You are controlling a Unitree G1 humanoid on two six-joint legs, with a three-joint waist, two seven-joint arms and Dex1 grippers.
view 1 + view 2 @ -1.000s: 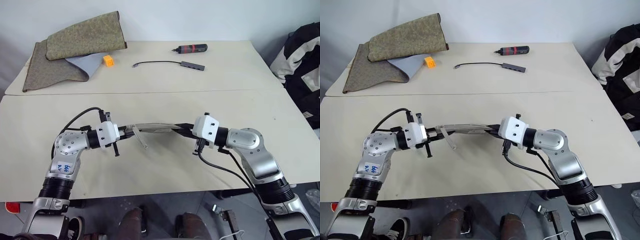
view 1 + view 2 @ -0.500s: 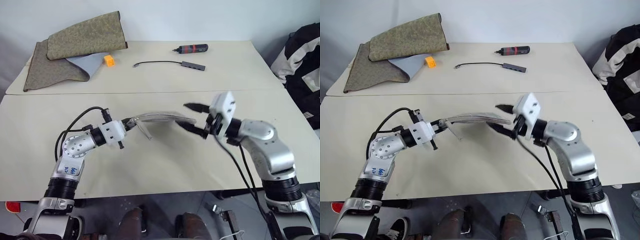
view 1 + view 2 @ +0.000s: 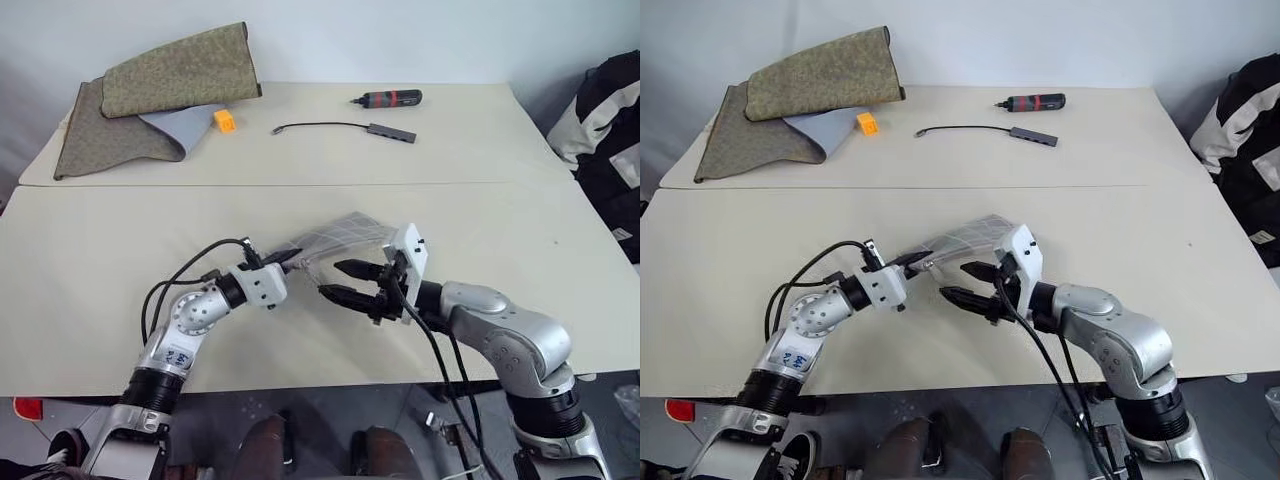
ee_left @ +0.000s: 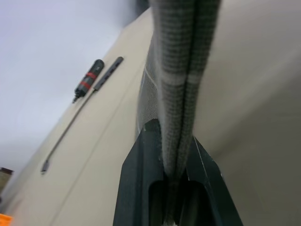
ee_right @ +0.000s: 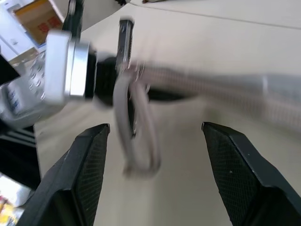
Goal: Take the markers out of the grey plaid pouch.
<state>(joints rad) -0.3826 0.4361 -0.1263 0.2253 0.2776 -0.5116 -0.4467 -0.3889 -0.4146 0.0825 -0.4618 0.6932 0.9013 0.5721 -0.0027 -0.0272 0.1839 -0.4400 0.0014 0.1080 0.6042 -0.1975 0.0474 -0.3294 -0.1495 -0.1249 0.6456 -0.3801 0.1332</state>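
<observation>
Your left gripper [image 3: 291, 262] is clamped on one end of the pouch [image 3: 340, 236], holding it off the table [image 3: 90, 250] so its far end hangs free toward 1 o'clock. Your right gripper [image 3: 341, 281] is spread wide and empty just beside it, likely lining up a fresh grip. No markers visible; presumably inside.

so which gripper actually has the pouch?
The left gripper: its fingers are shut on the pouch edge. The right gripper is open, just beside it, holding nothing.
</observation>
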